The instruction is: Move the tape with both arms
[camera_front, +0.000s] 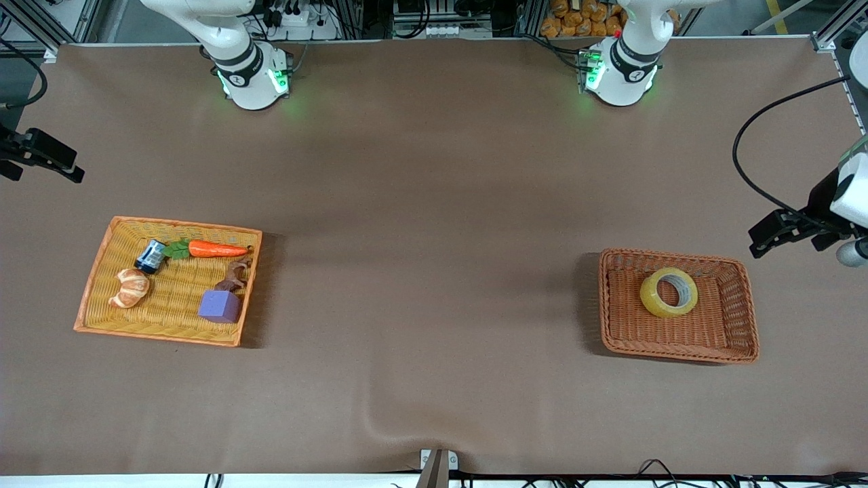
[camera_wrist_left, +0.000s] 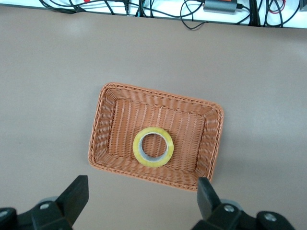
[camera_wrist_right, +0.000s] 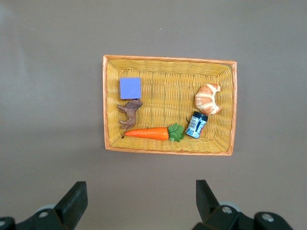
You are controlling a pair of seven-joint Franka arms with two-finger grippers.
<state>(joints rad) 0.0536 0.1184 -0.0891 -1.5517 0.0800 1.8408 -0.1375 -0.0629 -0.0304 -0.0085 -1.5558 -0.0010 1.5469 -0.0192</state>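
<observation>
In the brown basket [camera_front: 678, 342] toward the left arm's end of the table: one tape [camera_front: 668, 292], lying flat, untouched. Left gripper [camera_wrist_left: 144, 194]: high over that basket, jaws apart, empty. Right gripper [camera_wrist_right: 139, 194]: waiting over the yellow basket [camera_wrist_right: 168, 146], jaws apart, empty. Risk: the task looks complete; any descent could snag the wicker rim and shift the tape.

Both arms [camera_front: 244, 68]: white rounded shells, dark joint bands, green lights glowing at bases. Left gripper [camera_wrist_left: 144, 201], right gripper [camera_wrist_right: 139, 201]: black angular fingers, silver screws.
</observation>
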